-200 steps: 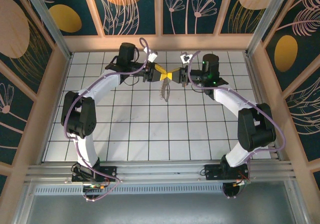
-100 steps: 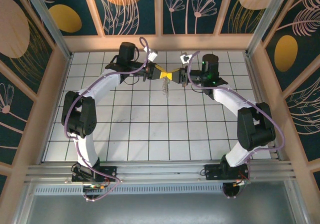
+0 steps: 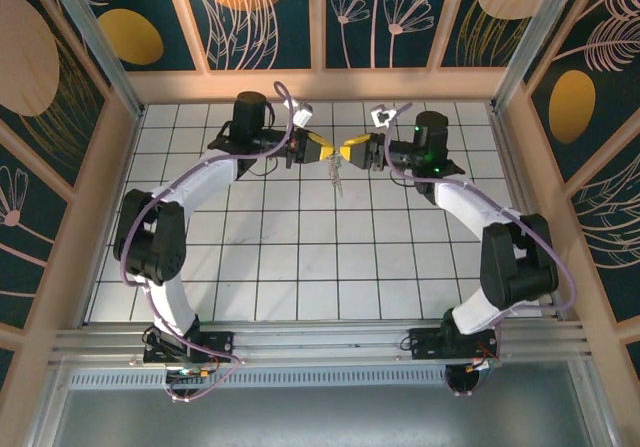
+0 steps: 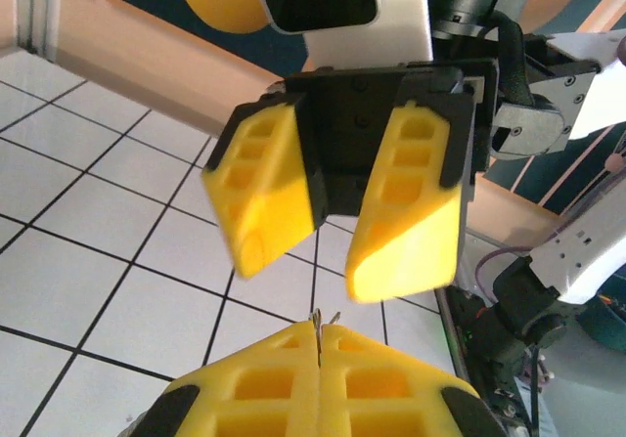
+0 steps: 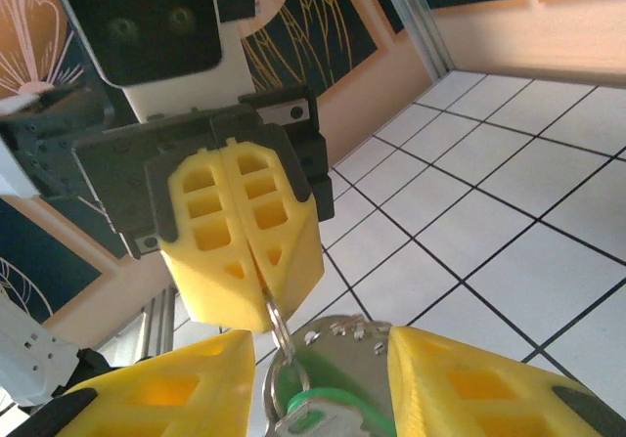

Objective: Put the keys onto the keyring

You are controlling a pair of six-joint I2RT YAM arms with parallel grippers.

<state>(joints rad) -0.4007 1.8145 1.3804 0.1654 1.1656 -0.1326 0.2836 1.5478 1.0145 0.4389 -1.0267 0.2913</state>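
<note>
At the very tips, the left fingers (image 5: 260, 285) are pressed tight together, pinching a thin wire of the keyring (image 5: 278, 339), which dangles below them. Facing them, the right fingers (image 3: 352, 153) stand apart with nothing clamped, one yellow finger on either side of the bunch in the right wrist view. Between those spread fingers hang the keys (image 5: 340, 347), silvery and bunched together, with the green-headed key (image 5: 311, 398) lowest in that view. Whether they brush either finger, I can't tell. From above, the two sets of fingers meet nose to nose over the far part of the white tiled desk (image 3: 300, 257), ring and keys hanging just beneath. The left arm (image 3: 200, 182) and right arm (image 3: 465, 202) arch inward from the near edge.
</note>
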